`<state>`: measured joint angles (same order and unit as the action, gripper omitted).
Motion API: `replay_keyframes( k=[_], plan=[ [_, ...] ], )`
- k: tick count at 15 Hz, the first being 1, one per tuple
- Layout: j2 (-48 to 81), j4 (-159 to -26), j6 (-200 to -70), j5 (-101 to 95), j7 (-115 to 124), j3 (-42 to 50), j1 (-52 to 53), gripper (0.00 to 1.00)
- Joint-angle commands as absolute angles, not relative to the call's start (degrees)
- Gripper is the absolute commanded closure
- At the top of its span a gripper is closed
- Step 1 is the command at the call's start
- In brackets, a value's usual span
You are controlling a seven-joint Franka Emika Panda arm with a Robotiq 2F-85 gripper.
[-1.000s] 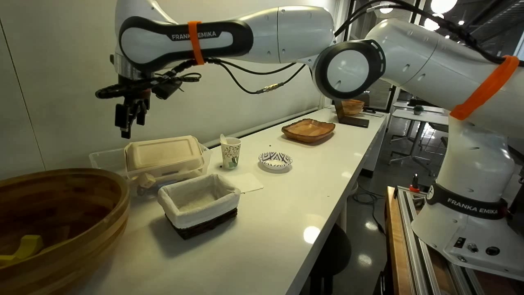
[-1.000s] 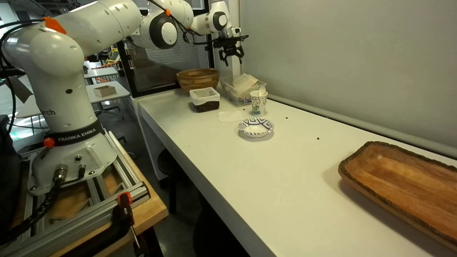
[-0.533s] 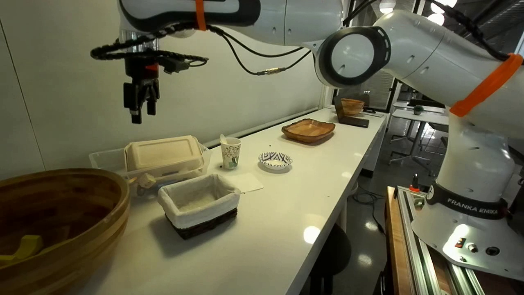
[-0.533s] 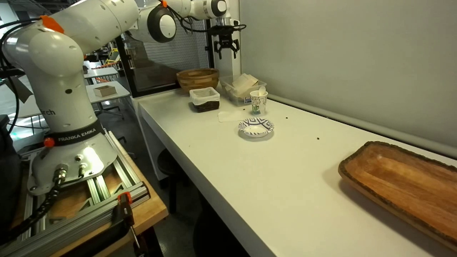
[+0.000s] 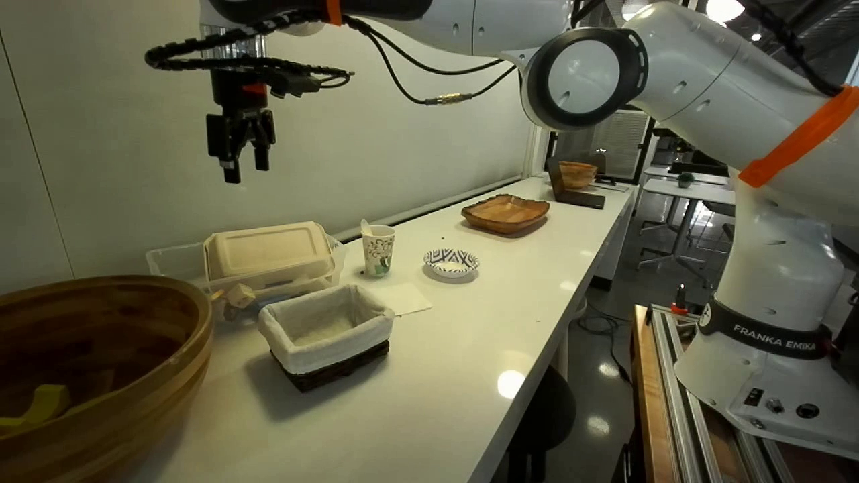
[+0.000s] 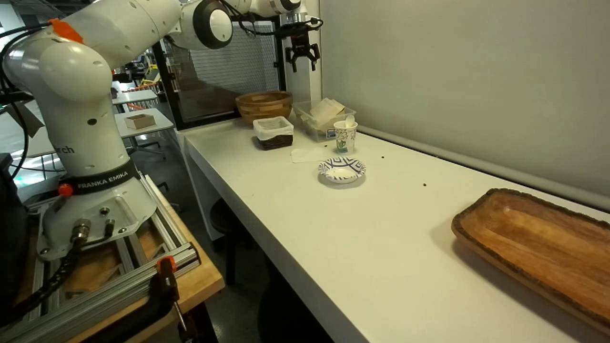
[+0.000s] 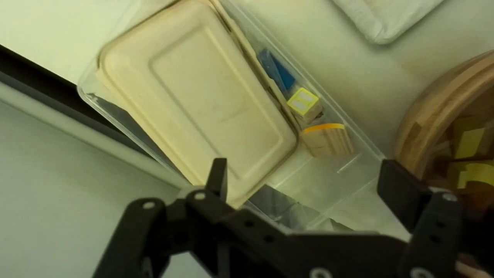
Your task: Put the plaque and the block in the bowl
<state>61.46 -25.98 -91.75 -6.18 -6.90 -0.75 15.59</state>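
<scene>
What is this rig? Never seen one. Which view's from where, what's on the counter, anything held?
A white robot arm with a black end effector, open, holding nothing. Two views come from outside cameras; the wrist view looks down from the arm's tip. On the white counter: a big wooden bowl with yellow pieces inside, a clear bin holding a beige container and a small yellow-topped block, a white-lined basket, a cup, a patterned bowl and a wooden tray.

"Any glare?"
"In an exterior view, a round white hotspot on the glossy white table (image 5: pixel 376 436); round white lamps (image 5: pixel 725 9) glow in the background."
"Shadows?"
"Soft, beside the rectangular white-lined dark wicker basket (image 5: pixel 342 352). The large round brown wooden bowl (image 5: pixel 154 402) is dim inside."
"Wrist view?"
"Yellowish, slightly soft; the black gripper (image 7: pixel 305 173) very dark."
</scene>
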Motion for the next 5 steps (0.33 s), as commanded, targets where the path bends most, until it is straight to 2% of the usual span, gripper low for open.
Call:
replay_keyframes(
  k=[1, 5],
  plan=[
    [62.51, -24.14, -90.7, -6.42, -5.6, -0.12, 15.58, 0.0],
    [63.2, -23.0, -90.12, -6.65, -3.97, 0.44, 15.55, 0.0]
  ],
)
